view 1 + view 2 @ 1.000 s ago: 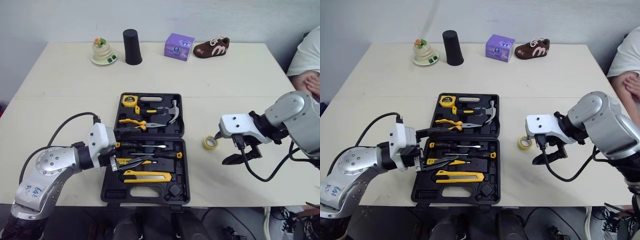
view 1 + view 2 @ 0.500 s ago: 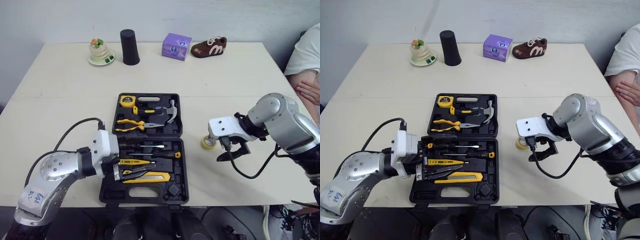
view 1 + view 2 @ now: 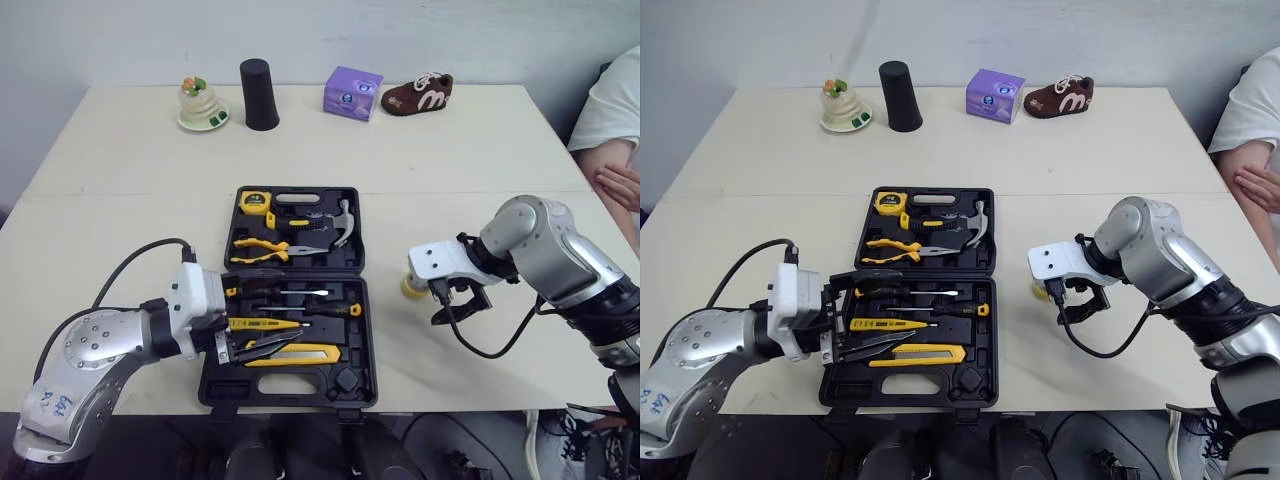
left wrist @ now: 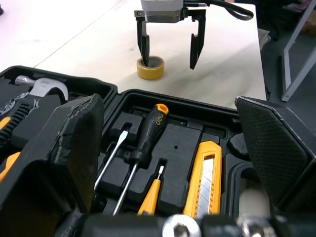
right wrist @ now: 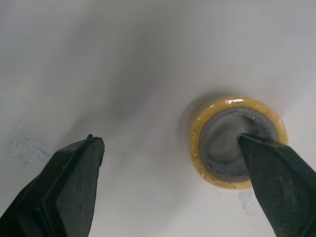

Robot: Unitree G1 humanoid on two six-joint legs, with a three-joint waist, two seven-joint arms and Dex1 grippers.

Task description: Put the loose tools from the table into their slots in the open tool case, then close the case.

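Observation:
The black tool case [image 3: 292,377] lies open in the middle of the table. It holds a tape measure [image 3: 258,200], a hammer [image 3: 345,220], pliers [image 3: 265,245], screwdrivers [image 3: 300,293] and a yellow utility knife [image 3: 295,352]. A yellow tape roll [image 3: 409,289] lies on the table just right of the case. My right gripper [image 5: 167,139] is open right over the tape roll [image 5: 200,148], one finger at the roll's hole, the other on the bare table. My left gripper [image 4: 168,101] is open over the left side of the case's lower half, with nothing between its fingers.
Along the far edge stand a figurine on a plate [image 3: 200,105], a black cylinder [image 3: 259,93], a purple box [image 3: 355,92] and a brown shoe [image 3: 420,92]. A person's arm [image 3: 620,170] shows at the right edge. A black cable [image 3: 490,345] hangs from my right wrist.
My right gripper has moved left and now stands right over the tape roll. My left gripper has drawn back slightly toward the case's left edge. The camera has shifted a little.

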